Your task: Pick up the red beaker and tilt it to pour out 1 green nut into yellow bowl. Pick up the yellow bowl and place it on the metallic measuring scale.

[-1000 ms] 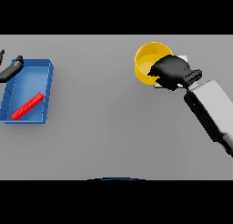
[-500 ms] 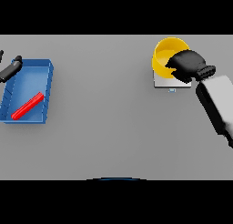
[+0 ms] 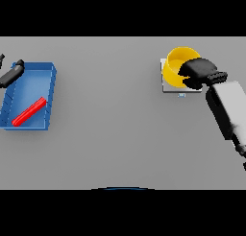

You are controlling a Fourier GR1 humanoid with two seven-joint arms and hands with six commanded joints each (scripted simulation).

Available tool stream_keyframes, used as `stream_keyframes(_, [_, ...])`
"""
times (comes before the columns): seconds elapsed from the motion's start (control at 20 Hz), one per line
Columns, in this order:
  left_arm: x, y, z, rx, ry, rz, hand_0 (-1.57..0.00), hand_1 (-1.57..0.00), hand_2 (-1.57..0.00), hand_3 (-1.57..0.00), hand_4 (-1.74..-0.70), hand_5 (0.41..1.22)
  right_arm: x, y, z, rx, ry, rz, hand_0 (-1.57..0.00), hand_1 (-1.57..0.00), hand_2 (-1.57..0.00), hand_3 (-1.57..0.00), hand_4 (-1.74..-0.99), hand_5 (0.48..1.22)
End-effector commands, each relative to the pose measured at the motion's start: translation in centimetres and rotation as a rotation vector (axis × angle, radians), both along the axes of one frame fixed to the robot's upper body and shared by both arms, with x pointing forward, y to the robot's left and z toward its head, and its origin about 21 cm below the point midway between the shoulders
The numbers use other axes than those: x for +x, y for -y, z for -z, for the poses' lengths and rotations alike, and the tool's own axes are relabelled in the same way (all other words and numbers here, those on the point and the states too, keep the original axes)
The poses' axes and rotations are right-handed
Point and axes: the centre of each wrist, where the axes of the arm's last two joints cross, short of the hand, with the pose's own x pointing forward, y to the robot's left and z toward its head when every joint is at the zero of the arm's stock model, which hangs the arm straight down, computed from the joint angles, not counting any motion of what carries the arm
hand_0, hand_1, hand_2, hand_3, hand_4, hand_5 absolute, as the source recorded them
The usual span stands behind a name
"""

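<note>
Grey surface (image 3: 110, 134) seen from above. Blue tray (image 3: 45, 72) sits just beside the left hand (image 3: 12, 73), red beaker (image 3: 29, 111) lying flat inside it; left hand's finger state cannot be told. Right hand (image 3: 199, 72) is clamped on the yellow bowl (image 3: 177, 63), held tilted over the metal scale (image 3: 168, 86) just under the hand.

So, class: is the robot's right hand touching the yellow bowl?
Touching. The head view shows the right hand closed over the near-right rim of the yellow bowl, with no gap between them.
</note>
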Motion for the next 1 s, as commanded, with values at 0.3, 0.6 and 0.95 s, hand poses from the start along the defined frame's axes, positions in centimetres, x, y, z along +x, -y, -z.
stream_keyframes(0.3, [0.4, 0.1, 0.1, -0.001, -0.006, 0.004, 0.0, 0.0, 0.0, 0.0, -0.73, 0.728, 0.3, 0.7, -0.1, 0.024, -0.044, 0.021, -0.72, -0.98, -1.04, -0.83, -1.619, 1.072])
stream_keyframes(0.6, [0.4, -0.1, 0.5, -0.001, -0.005, 0.011, 0.0, 0.0, 0.0, 0.0, -0.72, 0.705, 0.2, 1.0, -0.3, -0.018, -0.059, -0.005, -0.19, -0.3, -0.45, -0.49, -1.485, 0.859])
stream_keyframes(0.95, [0.4, 0.2, 0.0, -0.007, 0.0, 0.012, 0.0, 0.0, 0.0, 0.0, -0.72, 0.693, 0.3, 1.1, 0.1, -0.033, -0.094, 0.037, -0.04, -0.06, -0.1, -0.27, -1.41, 0.759])
